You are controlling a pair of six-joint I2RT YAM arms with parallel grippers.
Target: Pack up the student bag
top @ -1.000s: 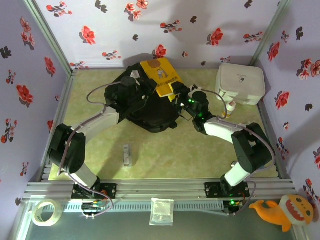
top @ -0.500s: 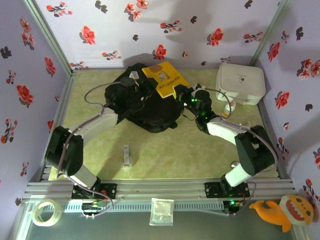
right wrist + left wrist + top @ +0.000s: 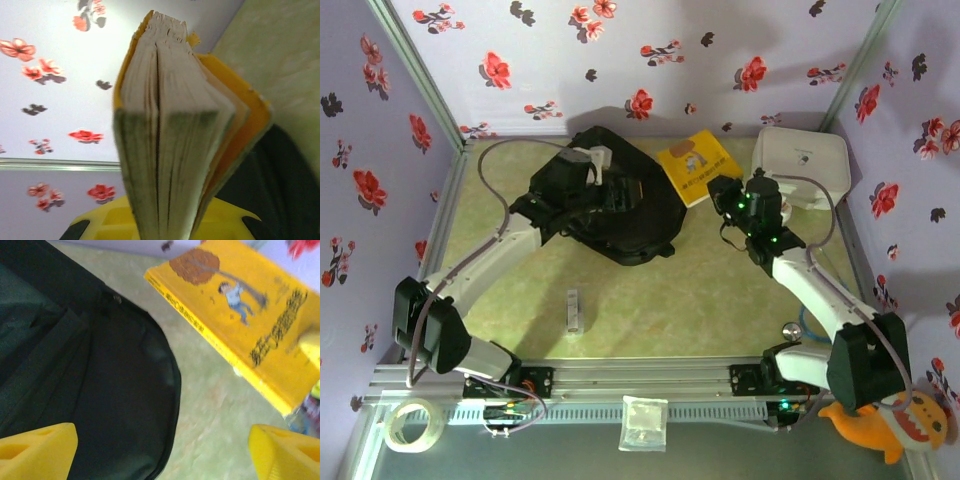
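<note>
Lying slumped at about 12 o'clock on the worktop (image 3: 700,290), the student bag (image 3: 620,215) is a black fabric heap, close to the back wall. It looks soft and floppy. It will likely sag and fold wherever it is lifted, and its mouth will not stay open unaided. The zip edge or a bunched fold of the upper flap seems the best place to take hold; the smooth panel offers little to pinch.

The left gripper (image 3: 162,452) hovers over the bag with its jaws spread wide and nothing between them. At 1 o'clock, just off the bag's right edge, the right gripper (image 3: 165,220) is clamped on a yellow book (image 3: 692,163), held clear of the worktop. The book looks stiff but its pages fan loosely, so it could catch on the fabric going in.

A white hard case (image 3: 802,165) sits at 2 o'clock, close behind the right arm, narrowing room there. Open worktop lies from 4 to 8 o'clock, apart from a small grey piece (image 3: 575,310) at 7 o'clock.
</note>
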